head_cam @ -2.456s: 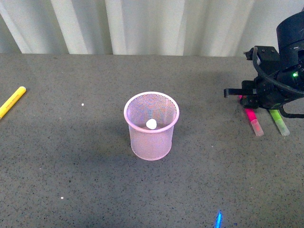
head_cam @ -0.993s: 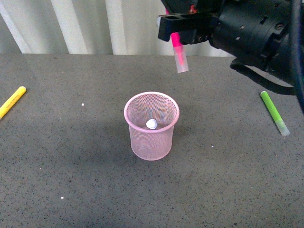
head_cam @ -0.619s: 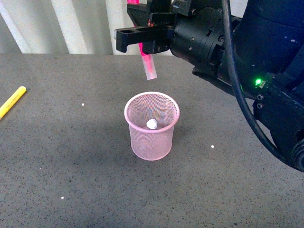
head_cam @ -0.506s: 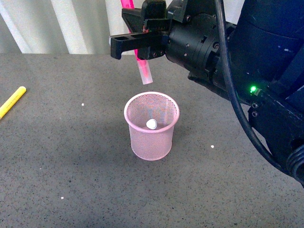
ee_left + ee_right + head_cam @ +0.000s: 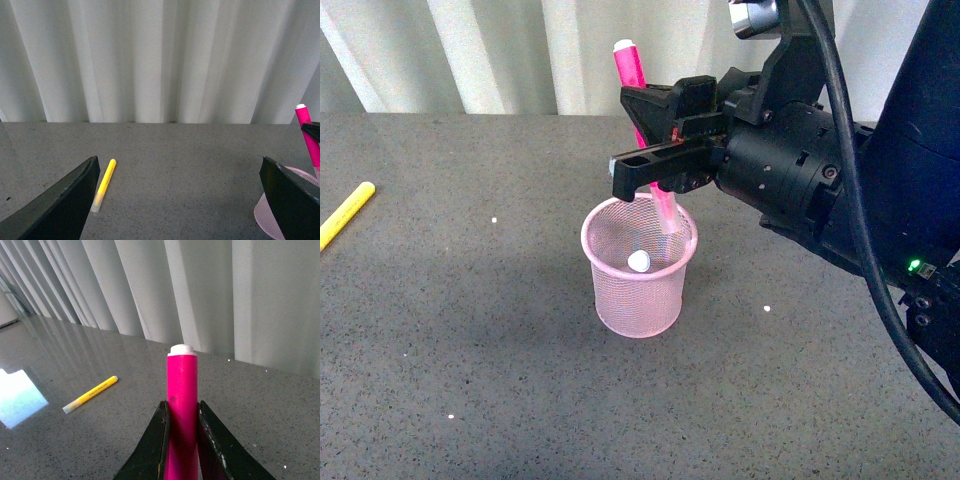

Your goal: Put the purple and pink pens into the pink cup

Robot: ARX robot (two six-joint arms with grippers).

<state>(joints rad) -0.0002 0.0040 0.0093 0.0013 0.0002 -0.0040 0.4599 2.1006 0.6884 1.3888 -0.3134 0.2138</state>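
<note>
The pink cup (image 5: pixel 638 290) stands upright in the middle of the table. My right gripper (image 5: pixel 660 165) is shut on the pink pen (image 5: pixel 632 75) just above the cup's rim. The pen is tilted, see-through end down, with that end inside the cup's mouth. In the right wrist view the pink pen (image 5: pixel 181 400) is clamped between both fingers (image 5: pixel 156 442). A whitish cap (image 5: pixel 638 261) of the purple pen shows inside the cup; its body is hard to make out through the mesh. My left gripper (image 5: pixel 175 210) is open and empty, well left of the cup (image 5: pixel 261 215).
A yellow marker (image 5: pixel 345 213) lies at the table's far left edge, also seen as the yellow marker (image 5: pixel 104 184) and the yellow marker (image 5: pixel 90 394). A white curtain (image 5: pixel 500 50) closes the back. My right arm (image 5: pixel 860 200) fills the right side of the front view.
My right gripper lifted the pink pen from the table's right side, carried it left over the cup and lowered its see-through end into the cup's mouth. The cup has not moved.
</note>
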